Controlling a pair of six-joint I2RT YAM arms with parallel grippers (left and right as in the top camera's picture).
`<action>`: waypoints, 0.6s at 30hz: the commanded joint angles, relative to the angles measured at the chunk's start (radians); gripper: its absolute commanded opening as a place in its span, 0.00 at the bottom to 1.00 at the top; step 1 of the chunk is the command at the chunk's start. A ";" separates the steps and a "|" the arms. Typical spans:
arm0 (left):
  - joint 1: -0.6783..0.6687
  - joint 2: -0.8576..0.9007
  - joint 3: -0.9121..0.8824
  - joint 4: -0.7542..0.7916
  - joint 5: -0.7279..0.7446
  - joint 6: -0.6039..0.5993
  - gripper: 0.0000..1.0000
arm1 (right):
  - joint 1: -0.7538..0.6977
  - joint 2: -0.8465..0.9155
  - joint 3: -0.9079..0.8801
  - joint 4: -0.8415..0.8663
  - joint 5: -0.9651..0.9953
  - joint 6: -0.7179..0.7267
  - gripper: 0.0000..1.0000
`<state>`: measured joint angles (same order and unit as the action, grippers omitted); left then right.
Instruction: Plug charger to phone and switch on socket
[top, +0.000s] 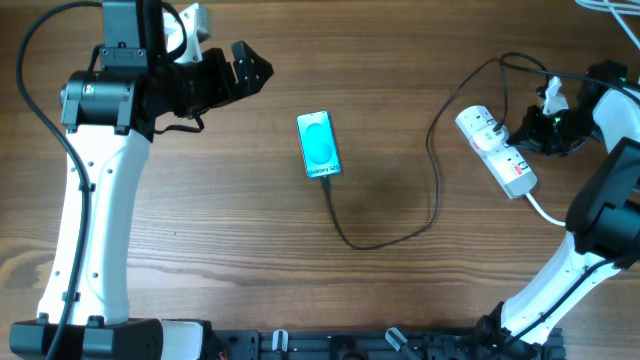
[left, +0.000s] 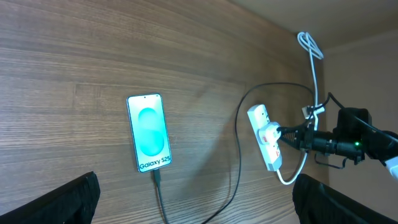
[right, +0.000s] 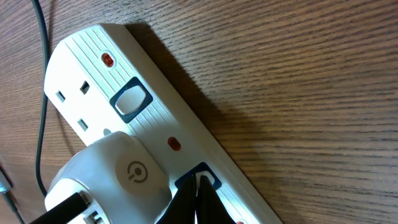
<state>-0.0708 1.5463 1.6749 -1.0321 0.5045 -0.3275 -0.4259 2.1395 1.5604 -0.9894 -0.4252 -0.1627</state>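
L gripper hovers over the table's upper-left area, well apart from the task items. Its wrist view shows the fingers spread wide to the frame edges w/ nothing btwn them.

Phone lies flat near ctr, screen up, teal oval showing, "Galaxy S25" text at its near end. Charger cable meets the phone's edge at that end and looks seated. It then loops right & up toward the white plug.

The plug sits in the socket strip, beside an empty outlet at the strip's rounded end. The strip lies slanted at far right.

R gripper is down at the strip, jaws pressed together into one narrow tip, holding nothing. The tip touches the rocker switch just beside the plug. A thick white cord leaves the strip's near end.
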 joint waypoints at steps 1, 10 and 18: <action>-0.001 -0.007 0.006 0.002 -0.009 0.009 1.00 | 0.008 -0.019 0.013 -0.021 0.006 -0.030 0.04; -0.001 -0.007 0.006 0.002 -0.009 0.009 1.00 | 0.008 -0.019 -0.011 -0.015 0.006 -0.039 0.04; -0.001 -0.007 0.006 0.002 -0.009 0.009 1.00 | 0.008 -0.019 -0.014 -0.025 0.006 -0.039 0.04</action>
<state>-0.0708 1.5463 1.6749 -1.0321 0.5045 -0.3275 -0.4259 2.1387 1.5600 -1.0103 -0.4255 -0.1848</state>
